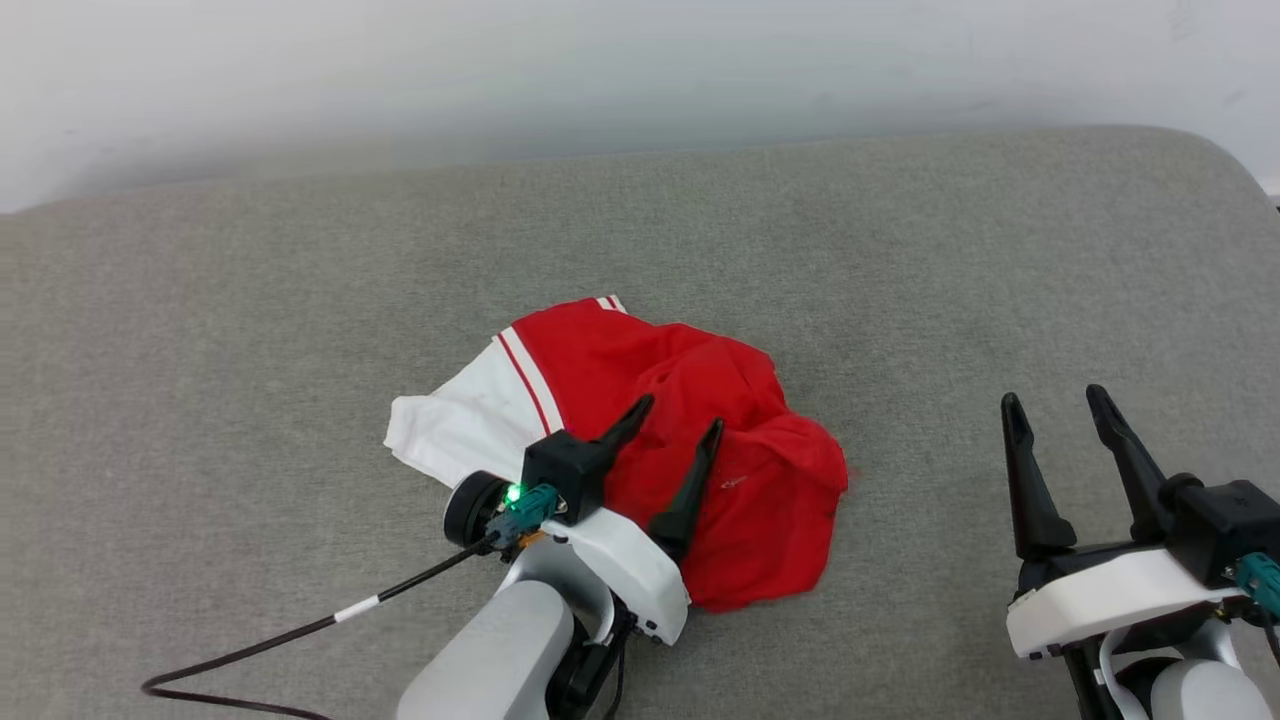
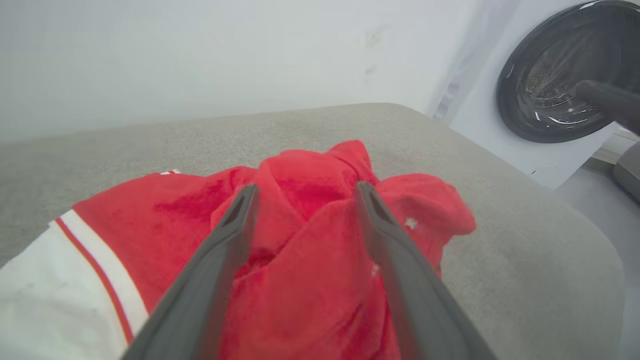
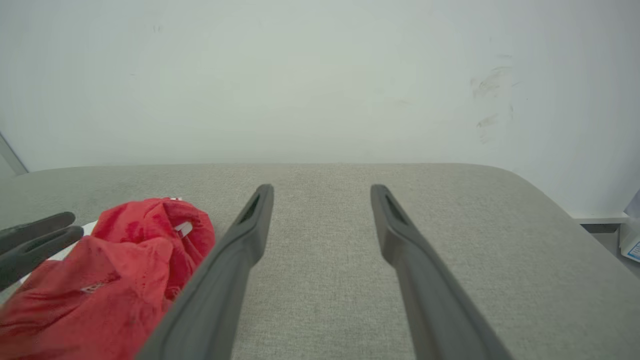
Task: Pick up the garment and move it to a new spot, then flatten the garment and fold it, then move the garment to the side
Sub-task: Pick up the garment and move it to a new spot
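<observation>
- Garment [image 1: 760, 500] lies crumpled at middle of worktop [image 1: 300, 300], white sleeve end leftward.
- Left claw [image 1: 680, 413] directly over garment, jaws spread, gripping nothing; nearer arm.
- Right claw [image 1: 1055, 396] well right of garment, jaws wide, empty.

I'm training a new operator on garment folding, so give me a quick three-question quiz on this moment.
1. True or false: the garment lies spread flat on the grey surface.
2. Which gripper is over the garment? A) left B) right C) both
3. Fill in: the sleeve showing at the heap's left edge is ___.
Key: 1 false, it is crumpled in a heap; 2 A, the left gripper, with its fingers apart; 3 white.
</observation>
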You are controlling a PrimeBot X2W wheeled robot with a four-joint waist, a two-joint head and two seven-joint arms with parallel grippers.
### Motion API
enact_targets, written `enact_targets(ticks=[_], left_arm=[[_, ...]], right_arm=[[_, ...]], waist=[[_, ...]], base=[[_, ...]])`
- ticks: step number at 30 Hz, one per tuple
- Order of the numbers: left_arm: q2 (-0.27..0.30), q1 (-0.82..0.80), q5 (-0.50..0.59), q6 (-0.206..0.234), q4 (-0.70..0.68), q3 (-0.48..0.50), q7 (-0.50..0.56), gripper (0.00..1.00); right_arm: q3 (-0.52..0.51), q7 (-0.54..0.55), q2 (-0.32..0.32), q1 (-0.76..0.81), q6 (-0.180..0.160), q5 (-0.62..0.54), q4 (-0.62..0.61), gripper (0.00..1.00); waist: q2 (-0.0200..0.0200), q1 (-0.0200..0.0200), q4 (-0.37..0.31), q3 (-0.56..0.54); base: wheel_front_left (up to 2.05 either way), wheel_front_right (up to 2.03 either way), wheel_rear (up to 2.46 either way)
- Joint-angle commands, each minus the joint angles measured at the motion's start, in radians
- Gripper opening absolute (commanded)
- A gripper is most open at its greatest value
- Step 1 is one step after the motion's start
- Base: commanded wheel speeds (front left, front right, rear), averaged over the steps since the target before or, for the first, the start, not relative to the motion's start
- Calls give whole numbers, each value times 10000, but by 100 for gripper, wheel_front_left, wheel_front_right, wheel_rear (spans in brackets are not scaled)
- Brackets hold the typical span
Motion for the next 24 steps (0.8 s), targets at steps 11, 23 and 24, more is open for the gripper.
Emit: enact_targets(ticks=[11,23,24], left_arm=[[828,795,402,1239,-2033,1217,-368,100],[2196,2899,340,2160,-3226,2848,-385,100],[2245,3004,341,2155,-3303,2864,-386,100]], right_arm=[[-189,164,3,489,-3,-44,121,100],[-178,315,3,1023,-3,35,77,100],[-184,306,5,1063,-3,50,76,100]], waist=[[0,0,972,-1079],[0,0,1066,-1584],[0,0,1067,-1607]], base=[[0,0,0],[0,0,0],[0,0,0]])
